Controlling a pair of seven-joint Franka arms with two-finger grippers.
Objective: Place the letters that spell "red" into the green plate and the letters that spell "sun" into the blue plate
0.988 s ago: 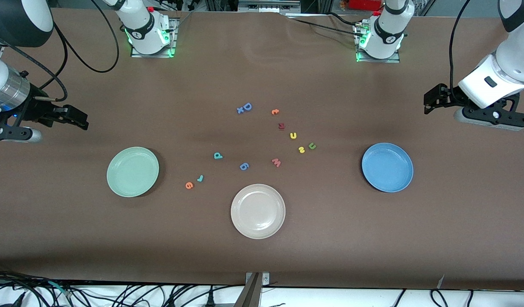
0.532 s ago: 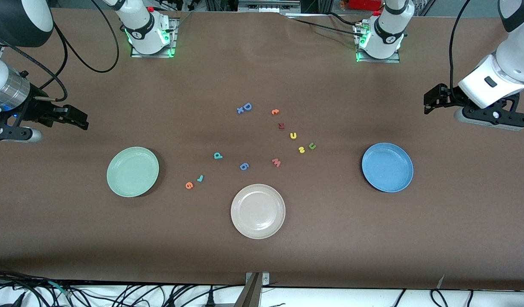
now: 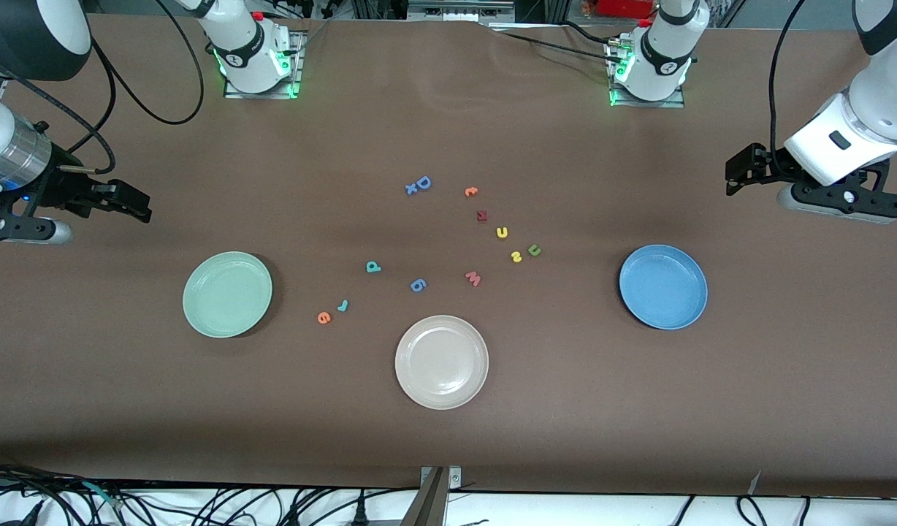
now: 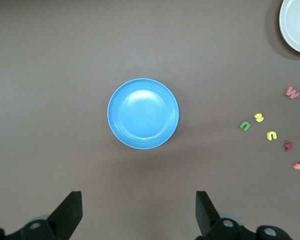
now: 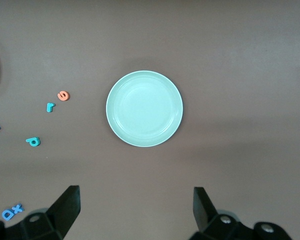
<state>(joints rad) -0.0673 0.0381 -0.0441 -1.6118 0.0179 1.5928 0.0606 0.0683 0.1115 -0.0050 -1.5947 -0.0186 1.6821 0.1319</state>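
The green plate (image 3: 227, 294) (image 5: 144, 108) lies toward the right arm's end, the blue plate (image 3: 663, 286) (image 4: 143, 113) toward the left arm's end. Orange "e" (image 3: 323, 318) (image 5: 63, 95), teal "r" (image 3: 342, 305) (image 5: 50, 106) and teal "d" (image 3: 373, 267) (image 5: 33, 142) lie beside the green plate. Yellow "s" (image 3: 516, 256) (image 4: 259, 118), yellow "u" (image 3: 502, 232) (image 4: 272, 135) and green "n" (image 3: 535, 250) (image 4: 245, 126) lie mid-table. My right gripper (image 3: 138, 207) (image 5: 135, 210) hangs open and empty over the table near the green plate. My left gripper (image 3: 733, 179) (image 4: 139, 210) hangs open and empty near the blue plate.
A beige-white plate (image 3: 441, 361) sits nearer the front camera than the letters. Other letters lie among them: blue "D" (image 3: 422, 183) with a small "x", orange "c" (image 3: 471, 192), a dark red letter (image 3: 481, 215), pink "w" (image 3: 473, 278), a blue letter (image 3: 418, 285).
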